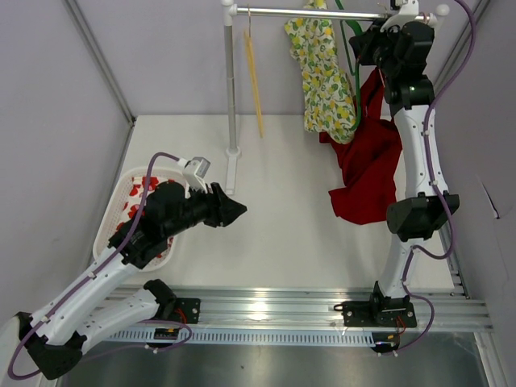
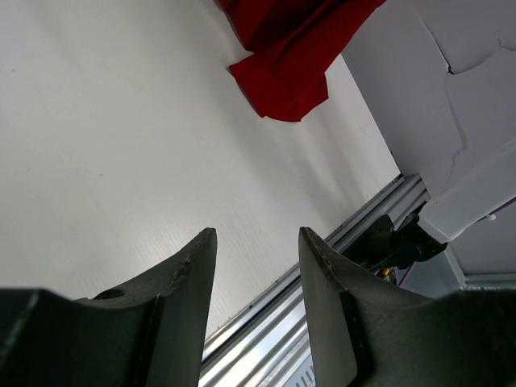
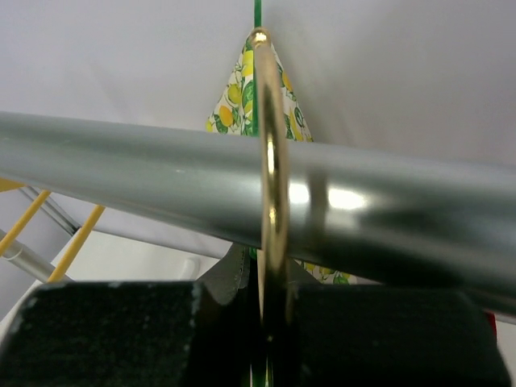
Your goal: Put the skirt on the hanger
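Left gripper (image 1: 240, 211) hangs over the table (image 1: 282, 242) at approx 8 o'clock in the top view, jaws apart w/ nothing between them, tips aimed toward 3 o'clock. White basket (image 1: 107, 222) sits just behind it at 9 o'clock, red-and-white stuff inside (can't tell what). Red skirt (image 1: 367, 173) is at 3 o'clock beside the R arm, draped down from up near the rail, lower end bunched on the table; how it's attached up top isn't visible. Right gripper (image 3: 269, 294) is up at 1 o'clock, clamped on a gold hanger hook (image 3: 270, 145) looped over the rail (image 3: 121, 169). Along the rail toward 12: lemon-print garment (image 1: 326, 72) on a green hanger (image 1: 347, 36), then a bare yellow hanger (image 1: 255, 76).
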Robot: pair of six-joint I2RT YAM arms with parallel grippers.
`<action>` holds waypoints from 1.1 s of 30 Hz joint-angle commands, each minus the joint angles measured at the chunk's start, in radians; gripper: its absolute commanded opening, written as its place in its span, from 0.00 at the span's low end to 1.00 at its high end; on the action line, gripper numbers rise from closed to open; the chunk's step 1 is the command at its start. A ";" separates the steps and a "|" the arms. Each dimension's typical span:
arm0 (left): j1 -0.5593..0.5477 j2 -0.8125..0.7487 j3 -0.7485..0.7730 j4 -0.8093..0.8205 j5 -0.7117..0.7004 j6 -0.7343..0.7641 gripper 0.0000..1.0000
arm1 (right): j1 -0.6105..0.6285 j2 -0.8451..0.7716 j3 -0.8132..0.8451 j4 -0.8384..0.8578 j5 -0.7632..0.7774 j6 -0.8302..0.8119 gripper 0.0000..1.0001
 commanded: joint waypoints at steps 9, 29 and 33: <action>-0.001 -0.007 0.032 0.006 0.014 0.006 0.50 | 0.001 -0.031 -0.031 0.097 -0.002 0.000 0.00; -0.003 -0.009 0.027 0.017 0.020 0.000 0.49 | 0.017 -0.149 -0.172 0.143 0.061 -0.011 0.34; -0.003 -0.004 0.026 0.023 0.023 0.000 0.49 | 0.024 -0.191 -0.206 0.138 0.089 -0.014 0.45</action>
